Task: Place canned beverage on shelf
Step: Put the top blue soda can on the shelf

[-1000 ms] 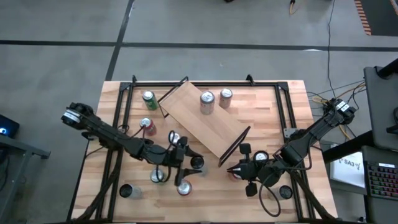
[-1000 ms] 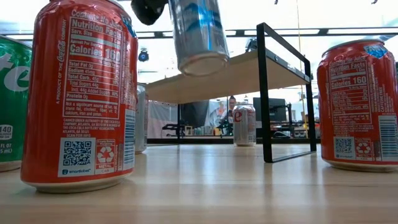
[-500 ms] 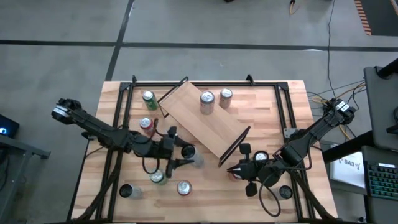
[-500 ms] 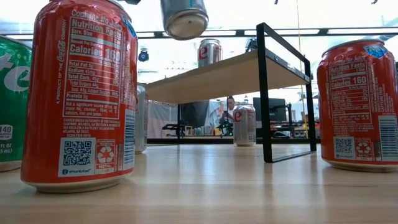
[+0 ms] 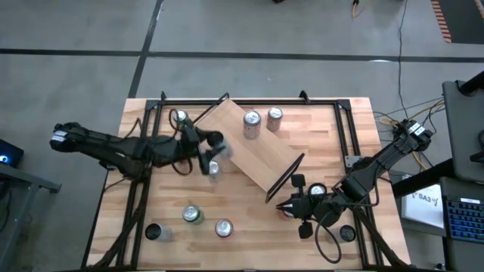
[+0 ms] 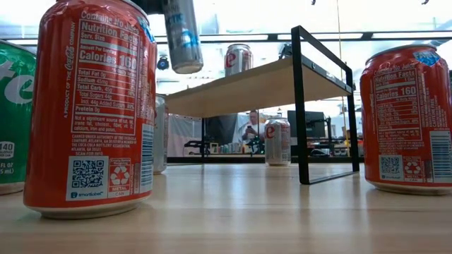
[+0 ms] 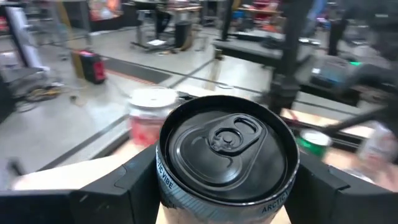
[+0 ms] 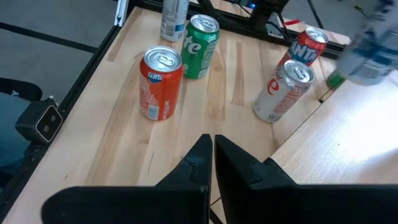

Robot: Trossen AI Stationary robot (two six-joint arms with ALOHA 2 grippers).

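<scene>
From my remote station I find the left gripper (image 5: pixel 209 156) with its fingers (image 7: pixel 118 186) clamped on the two sides of a silver can (image 5: pixel 214 168), dark lid facing the wrist camera; the can (image 7: pixel 227 155) hangs in the air, clear of the tabletop (image 5: pixel 333 136), just beside the near-left edge of the shelf (image 5: pixel 249 155). In the low view that same can (image 6: pixel 182 35) sits tilted, above the level of the shelf board (image 6: pixel 254 88) and off its left end. I take the shelf as my landmark: it lies diagonally across the tabletop, a light-wood board with thin black end frames (image 6: pixel 300 106). One silver can stands upright on its far part, another on the table just behind it. A green can (image 5: pixel 180 119) stands off its far-left end, behind the left arm. On the table in front of the shelf I note a green-topped can (image 5: pixel 192 214), a silver and red can (image 5: pixel 224 227) and a dark-topped can (image 5: pixel 153 231). The right gripper (image 5: pixel 286 205) waits near the front-right corner of the shelf, fingers (image 8: pixel 199 163) pressed together on nothing, with a red can (image 5: pixel 317 191) just beside its arm. The right wrist view shows an orange Fanta can (image 8: pixel 161 83).
</scene>
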